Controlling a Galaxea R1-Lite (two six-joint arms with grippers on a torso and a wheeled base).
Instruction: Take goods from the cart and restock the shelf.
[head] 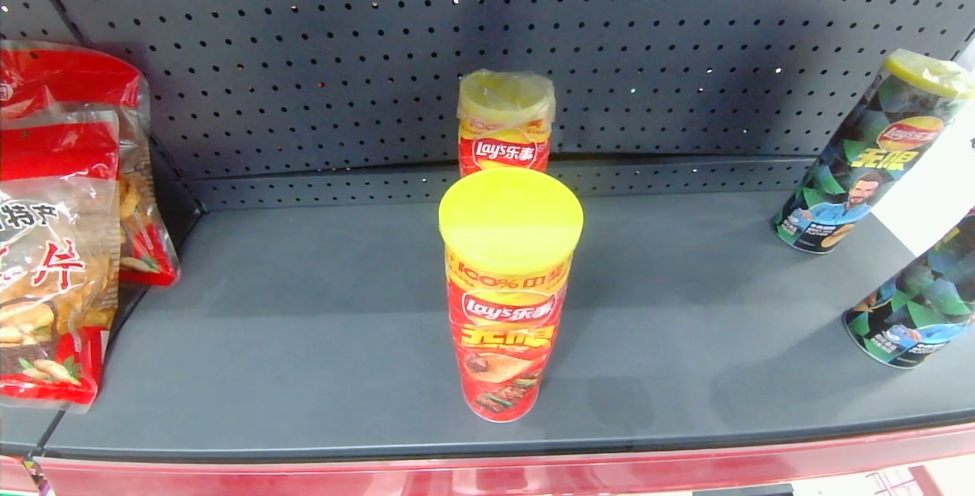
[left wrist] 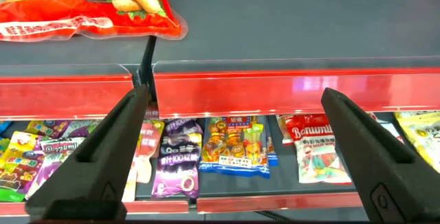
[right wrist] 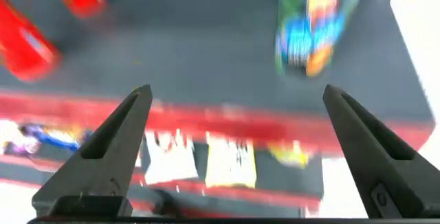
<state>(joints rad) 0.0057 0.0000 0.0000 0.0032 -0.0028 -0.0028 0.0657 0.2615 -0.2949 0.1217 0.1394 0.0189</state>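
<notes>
Cans stand upright on the grey shelf (head: 305,344). One red can (head: 506,290) with a yellow lid stands in the middle, close to the near edge. A second red can (head: 505,126) stands right behind it, against the far wall with the little holes. On the right stand two green cans (head: 868,153), one farther back and one nearer, well apart from the red ones. On the left, snack bags (head: 53,252) lean at the side of the shelf. The left gripper (left wrist: 234,90) hangs in front of the red shelf edge (left wrist: 69,93), its fingers (left wrist: 103,162) wide and holding nothing. Below that edge, sweet bags (left wrist: 237,145) lie on a lower shelf. The right gripper (right wrist: 237,87) is also near the shelf front, fingers wide and holding nothing. One of the green cans shows blurry past it.
</notes>
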